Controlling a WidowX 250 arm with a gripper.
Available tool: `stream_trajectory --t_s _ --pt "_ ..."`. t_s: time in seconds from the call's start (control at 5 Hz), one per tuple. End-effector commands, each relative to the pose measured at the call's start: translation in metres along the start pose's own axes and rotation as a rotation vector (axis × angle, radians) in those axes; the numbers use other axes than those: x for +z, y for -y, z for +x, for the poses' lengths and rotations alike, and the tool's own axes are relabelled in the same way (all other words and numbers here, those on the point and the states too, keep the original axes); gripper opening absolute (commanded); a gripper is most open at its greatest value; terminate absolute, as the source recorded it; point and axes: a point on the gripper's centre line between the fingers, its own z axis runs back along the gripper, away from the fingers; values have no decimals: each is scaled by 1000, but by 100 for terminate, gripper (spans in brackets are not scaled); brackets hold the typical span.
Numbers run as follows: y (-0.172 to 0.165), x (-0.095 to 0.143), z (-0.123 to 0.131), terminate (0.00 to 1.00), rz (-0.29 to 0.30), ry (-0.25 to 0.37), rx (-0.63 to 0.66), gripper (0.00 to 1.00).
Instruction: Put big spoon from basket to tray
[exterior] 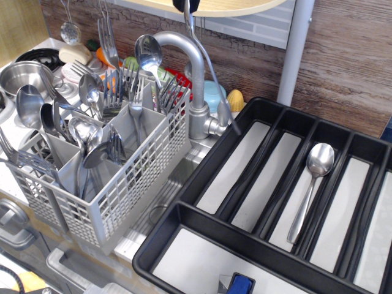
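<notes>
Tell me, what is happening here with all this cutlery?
A robot arm is carrying cutlery from the grey basket over to the black tray. Right now its gripper, barely visible at the top edge, holds a long steel piece by its upper end; this hangs in the air by the tap, its lower tip just over the tray's left corner. It looks like a big spoon seen edge-on, though that is hard to tell. One spoon already lies in the tray.
</notes>
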Motion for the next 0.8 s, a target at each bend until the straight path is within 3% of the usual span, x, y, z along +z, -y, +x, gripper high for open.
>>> stream_trajectory --t_s 0.0,0.2,0.4,0.6 --pt "20 5 -16 0 -79 -31 103 0" --pt "30 -14 -27 0 -128 -66 119 0" --pt "27 -34 -41 0 -119 -43 151 0" --pt "24 -54 -58 0 -121 26 198 0"
